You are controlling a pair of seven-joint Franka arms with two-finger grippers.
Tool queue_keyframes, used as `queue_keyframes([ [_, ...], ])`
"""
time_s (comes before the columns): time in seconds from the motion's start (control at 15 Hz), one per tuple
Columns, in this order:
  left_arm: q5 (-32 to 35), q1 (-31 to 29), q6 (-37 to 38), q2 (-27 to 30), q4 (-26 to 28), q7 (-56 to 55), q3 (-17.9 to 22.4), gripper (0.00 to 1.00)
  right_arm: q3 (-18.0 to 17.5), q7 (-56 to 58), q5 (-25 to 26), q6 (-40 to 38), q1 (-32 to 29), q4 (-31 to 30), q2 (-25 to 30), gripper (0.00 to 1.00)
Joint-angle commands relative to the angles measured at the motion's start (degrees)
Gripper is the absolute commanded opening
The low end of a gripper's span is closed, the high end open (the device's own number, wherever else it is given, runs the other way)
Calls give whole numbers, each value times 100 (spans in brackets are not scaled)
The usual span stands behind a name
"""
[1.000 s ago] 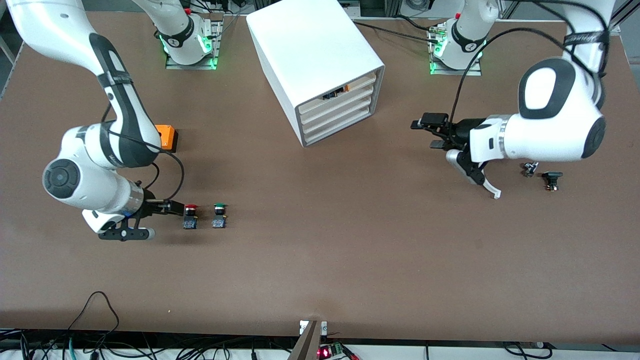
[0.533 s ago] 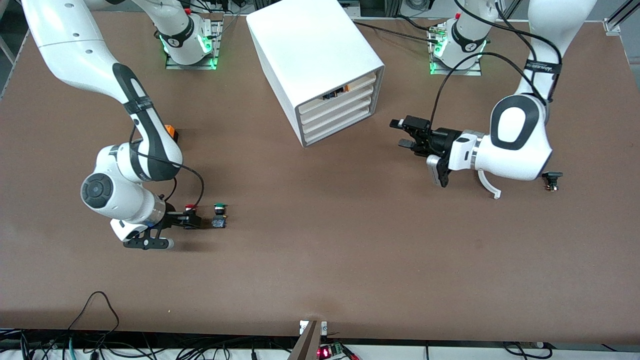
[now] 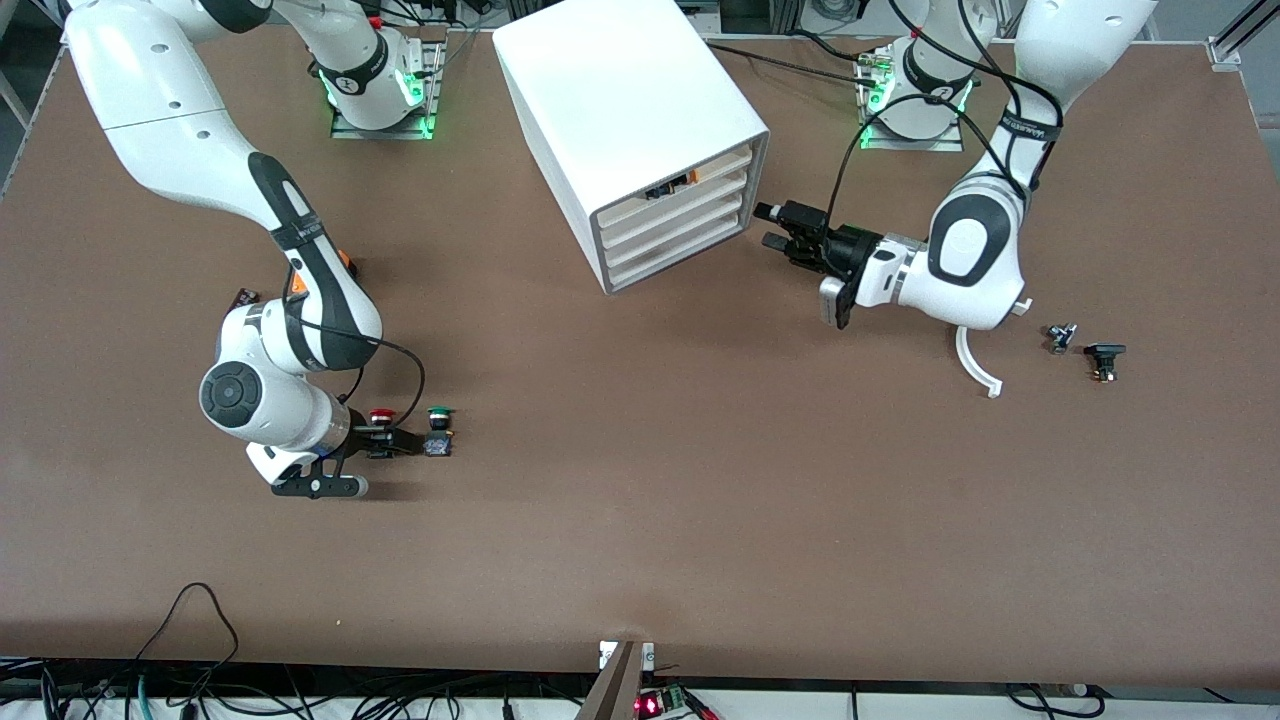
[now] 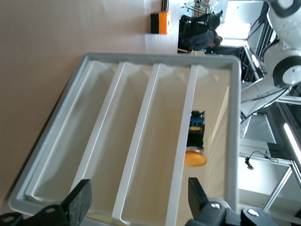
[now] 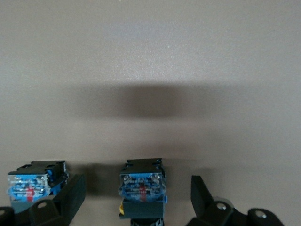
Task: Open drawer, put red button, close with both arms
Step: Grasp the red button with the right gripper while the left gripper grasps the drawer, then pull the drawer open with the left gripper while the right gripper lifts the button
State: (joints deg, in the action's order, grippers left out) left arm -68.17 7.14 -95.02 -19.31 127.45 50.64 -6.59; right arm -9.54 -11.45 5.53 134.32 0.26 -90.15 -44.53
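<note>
The white cabinet (image 3: 630, 110) stands between the arm bases with all four drawers pushed in. The drawer (image 3: 680, 206), second from top, shows in the left wrist view (image 4: 170, 141) as a shallow white slot. My left gripper (image 3: 768, 227) is open and empty just in front of the cabinet's drawer fronts; its fingers (image 4: 80, 202) frame them. The red button (image 3: 381, 415) stands beside the green button (image 3: 438, 412). My right gripper (image 3: 400, 442) is open at table level with the red button's blue base (image 5: 142, 186) between its fingers (image 5: 202, 193).
An orange-capped part (image 4: 195, 141) sits in the top drawer. An orange box (image 3: 342, 262) lies by the right arm. A white curved piece (image 3: 975, 365) and small black parts (image 3: 1103, 360) lie toward the left arm's end. The green button's base (image 5: 35, 183) sits just outside one right finger.
My right gripper came down until its open fingers straddle the red button. My left arm swung toward the cabinet, bringing its open gripper up to the drawer fronts.
</note>
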Motion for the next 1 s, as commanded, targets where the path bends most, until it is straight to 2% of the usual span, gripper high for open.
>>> queue_keyframes([
  [0.0,-415,15,-192,7,350,620,-219,83,5,-16,97,50,9,41,-73,93],
  [0.13,-600,15,-219,-142,456,1042,-368,66,5,38,97,6,-17,41,-47,72],
  [0.2,-714,15,-341,-212,517,1227,-474,62,5,46,97,-3,-9,41,-47,58],
  [0.4,-1154,15,-650,-502,536,1703,-781,59,14,169,97,6,-61,50,-47,21],
  [0.53,-1304,15,-650,-512,597,1730,-861,47,14,170,97,-3,-70,50,-47,0],
  [0.73,-1322,15,-641,-512,711,1747,-958,34,14,126,79,6,-96,93,-47,0],
  [0.93,-1322,6,-641,-512,817,1747,-1046,9,14,134,70,-273,-70,312,-21,0],
])
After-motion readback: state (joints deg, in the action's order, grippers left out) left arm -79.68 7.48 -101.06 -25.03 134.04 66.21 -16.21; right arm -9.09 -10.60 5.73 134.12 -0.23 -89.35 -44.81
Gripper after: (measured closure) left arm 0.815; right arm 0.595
